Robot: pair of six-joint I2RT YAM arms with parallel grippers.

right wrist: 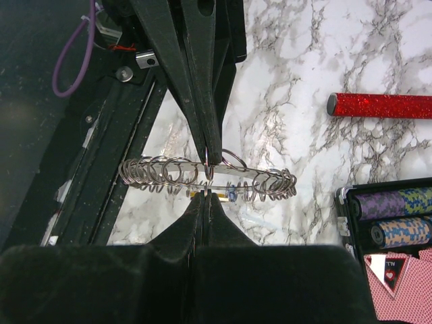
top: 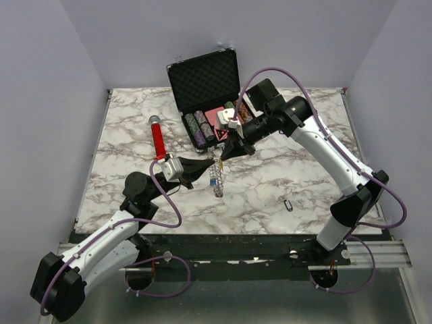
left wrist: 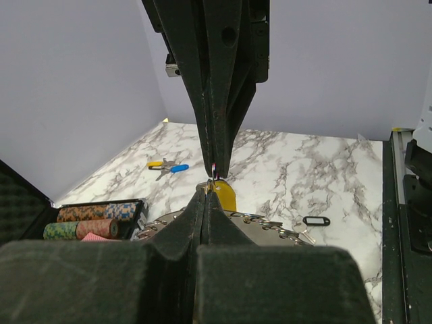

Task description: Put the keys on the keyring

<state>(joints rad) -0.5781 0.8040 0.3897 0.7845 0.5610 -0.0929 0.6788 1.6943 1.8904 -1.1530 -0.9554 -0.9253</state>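
The left claw (top: 206, 168) was seen shut on the rim of the keyring (top: 216, 181), which was held edge-on above the counter (top: 304, 175), near its middle. The right claw (top: 223, 158) was likewise closed, its tips met nose to nose with the left ones just over the ring. The small loop of a yellow-tagged key (left wrist: 227, 196) appeared to be pinched by it, though the exact hold could not be made out. That tag was seen hanging against the keyring, and a speck of blue was visible among the ring's fringe of small silver rings.

A black-tagged key (top: 288, 204) was found lying flat on the counter, well apart on the right. Two more keys (left wrist: 169, 167), tagged yellow and blue, were seen together on the marble in the left wrist view. A red glitter stick (top: 157, 138) was laid to the left. An open black case (top: 206, 77) holding poker chips (top: 200, 127) was set at the far edge.
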